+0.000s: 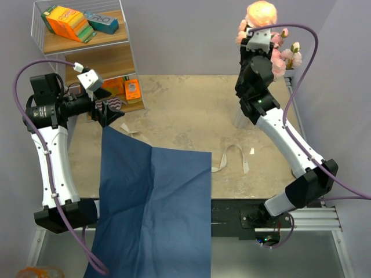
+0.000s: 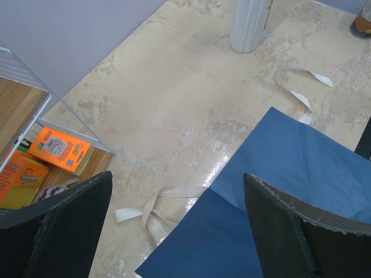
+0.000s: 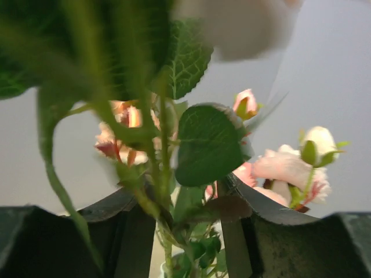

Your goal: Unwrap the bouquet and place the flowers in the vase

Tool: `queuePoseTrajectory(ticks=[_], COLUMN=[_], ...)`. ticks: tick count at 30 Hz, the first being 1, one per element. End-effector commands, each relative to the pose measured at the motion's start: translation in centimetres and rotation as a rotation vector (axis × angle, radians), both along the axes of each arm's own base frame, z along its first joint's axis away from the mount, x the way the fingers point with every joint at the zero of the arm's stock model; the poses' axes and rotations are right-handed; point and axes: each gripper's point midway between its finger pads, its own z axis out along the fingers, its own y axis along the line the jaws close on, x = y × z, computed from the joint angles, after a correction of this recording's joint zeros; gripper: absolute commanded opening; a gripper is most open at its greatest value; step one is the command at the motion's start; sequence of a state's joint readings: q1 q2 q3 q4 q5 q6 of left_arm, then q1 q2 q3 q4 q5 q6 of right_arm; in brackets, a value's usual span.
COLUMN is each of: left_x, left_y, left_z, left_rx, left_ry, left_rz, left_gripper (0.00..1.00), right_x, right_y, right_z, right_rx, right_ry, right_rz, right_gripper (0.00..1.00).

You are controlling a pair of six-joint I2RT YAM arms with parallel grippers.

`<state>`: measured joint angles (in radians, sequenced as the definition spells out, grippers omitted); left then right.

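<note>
We see the beige marbled table (image 1: 185,110), with the unfolded dark blue paper sheet (image 1: 151,197) lying flat on its left half and hanging over the near edge. The left gripper (image 2: 178,185) hovers spread wide over the sheet's far corner, holding nothing. At the far right, the right gripper (image 3: 185,197) stands partly parted, with the green stems of the pale pink roses (image 1: 285,56) between its fingers. The small white ribbed vase (image 1: 239,119) stands under that arm. A loose cream ribbon (image 1: 232,159) lies right of the sheet.
</note>
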<state>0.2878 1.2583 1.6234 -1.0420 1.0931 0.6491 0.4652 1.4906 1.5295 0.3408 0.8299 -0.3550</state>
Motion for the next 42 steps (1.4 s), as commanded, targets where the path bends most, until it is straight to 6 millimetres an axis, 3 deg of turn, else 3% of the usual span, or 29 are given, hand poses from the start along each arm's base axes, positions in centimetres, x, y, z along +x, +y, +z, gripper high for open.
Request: queuePoseTrajectory(ticks=[1,7,10,12,18,21,26,28,30,32,37,38,41,42], left_x=[-0.9,-1.0,-1.2,-1.2,-1.6,-1.7,-1.9,-2.0,-2.1,-2.2,-2.5,-2.5,-2.3,-2.2], left_y=[-0.4,-0.2,-0.3,-0.4,-0.5,-0.5,-0.7,-0.8,-0.8,-0.7,-0.6,-0.6,-0.7,-0.8], left_z=[1.3,1.6,1.9,2.1,2.7,2.8,3.2,3.4,3.5,3.5,2.9,2.9,2.5,2.5], left_rx=[0.001,0.015,0.012,0.011,0.014,0.017,0.010,0.007,0.007,0.015,0.038,0.036,0.018,0.010], left_ry=[-0.050,-0.063,-0.069,-0.074,-0.089,-0.094,-0.102,-0.105,-0.105,-0.109,-0.103,-0.099,-0.082,-0.080], left_rz=[-0.019,-0.009,-0.011,-0.013,-0.010,-0.009,-0.014,-0.017,-0.015,-0.011,-0.009,-0.010,-0.020,-0.024], left_gripper=[0.99,0.99,0.99,0.99,0.99,0.99,0.99,0.99,0.99,0.99,0.99,0.99,0.99,0.99], right_x=[0.4,-2.5,-3.4,-3.2,-4.5,-4.0,-1.1,-0.3,0.0,-0.4,-2.5,-3.9,-5.8,-7.2], right_y=[1.5,0.7,-0.4,-1.2,-2.1,-2.2,-4.3,-4.0,-3.6,-3.5,-4.5,-4.7,-4.9,-5.1], right_z=[-2.0,-3.9,-5.1,-7.3,-7.4,-7.5,-6.3,-5.6,-5.0,-4.4,-4.5,-3.1,-2.1,-0.8], right_rx=[0.002,0.088,0.126,0.167,0.248,0.303,0.349,0.394,0.432,0.449,0.448,0.451,0.453,0.470], right_ry=[0.175,0.221,0.267,0.341,0.339,0.347,0.356,0.339,0.315,0.295,0.268,0.234,0.208,0.172], right_rz=[0.089,0.114,0.067,0.008,0.004,0.057,0.039,0.052,0.072,0.088,0.063,0.082,0.114,0.131], right_gripper=[0.49,0.56,0.70,0.73,0.84,0.84,0.72,0.65,0.48,0.44,0.55,0.57,0.69,0.77])
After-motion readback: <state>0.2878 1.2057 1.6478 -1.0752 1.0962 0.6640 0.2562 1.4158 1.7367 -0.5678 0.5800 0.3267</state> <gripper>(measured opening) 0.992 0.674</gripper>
